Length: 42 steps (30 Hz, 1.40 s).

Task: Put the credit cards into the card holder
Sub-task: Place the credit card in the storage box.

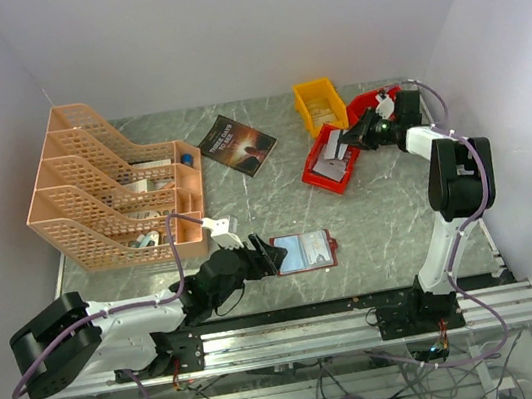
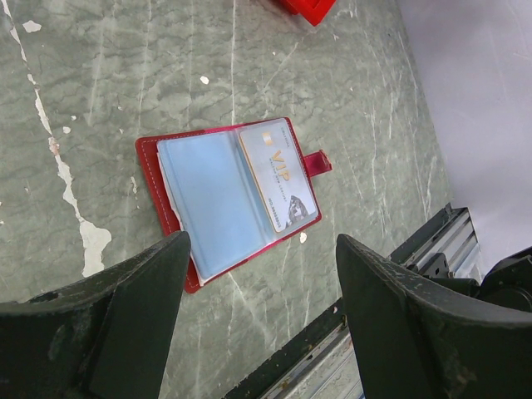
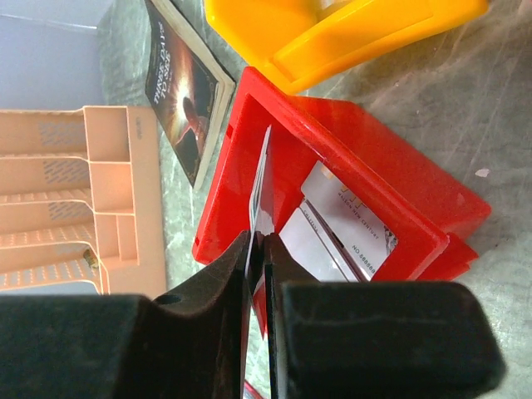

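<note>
The dark red card holder (image 1: 305, 251) lies open on the table near the front, also in the left wrist view (image 2: 166, 179), with pale blue pockets and a VIP card (image 2: 278, 174) in its right page. My left gripper (image 1: 273, 257) is open and empty just left of it. My right gripper (image 1: 355, 137) is shut on a credit card (image 3: 262, 195), held edge-on above the red bin (image 1: 331, 161). More cards (image 3: 349, 224) lie in that bin.
A yellow bin (image 1: 320, 103) and a second red bin (image 1: 372, 102) stand at the back right. A dark-covered book (image 1: 237, 144) lies at back centre. A peach file rack (image 1: 112, 188) fills the left. The table's front rail (image 2: 357, 332) is close.
</note>
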Available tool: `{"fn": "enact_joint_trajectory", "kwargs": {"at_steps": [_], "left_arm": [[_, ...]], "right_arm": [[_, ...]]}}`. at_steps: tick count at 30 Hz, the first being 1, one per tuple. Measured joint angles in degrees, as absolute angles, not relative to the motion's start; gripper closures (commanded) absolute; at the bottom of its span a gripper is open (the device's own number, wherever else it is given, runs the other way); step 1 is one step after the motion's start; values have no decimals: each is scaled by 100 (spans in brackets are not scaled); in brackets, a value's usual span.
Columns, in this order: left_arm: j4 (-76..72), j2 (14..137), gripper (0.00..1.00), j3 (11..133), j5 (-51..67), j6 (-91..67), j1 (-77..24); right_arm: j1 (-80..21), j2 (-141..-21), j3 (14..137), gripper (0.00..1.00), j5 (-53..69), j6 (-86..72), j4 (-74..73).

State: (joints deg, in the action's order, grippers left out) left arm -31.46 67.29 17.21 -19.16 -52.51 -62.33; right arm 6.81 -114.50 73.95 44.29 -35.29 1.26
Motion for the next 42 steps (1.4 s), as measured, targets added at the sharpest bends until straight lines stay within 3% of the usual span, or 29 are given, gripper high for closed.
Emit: {"fn": "enact_joint_trajectory", "kwargs": {"at_steps": [16,30,33,36,42], "left_arm": [[-3144,6663,18,1719,-1916,-5253,-6233],[-3146,6578,19,1719,-1916,-5258,-6233],[-3144,6578,18,1719,-1916,-5256,-6233],[-3144,6567,19,1719,-1916,-5258,-6233],[-3142,6547,19,1719,-1916,-5258,-6233]], "right_arm": [[355,-11767,7988,94,4049,-3037,-515],[176,-11928,8390,83,3710,-2672,-1175],[172,-11928,8390,88,3710,-2670,-1175],[169,-11931,8390,100,3701,-2637,-1181],[169,-11931,8390,100,3658,-2563,-1203]]}}
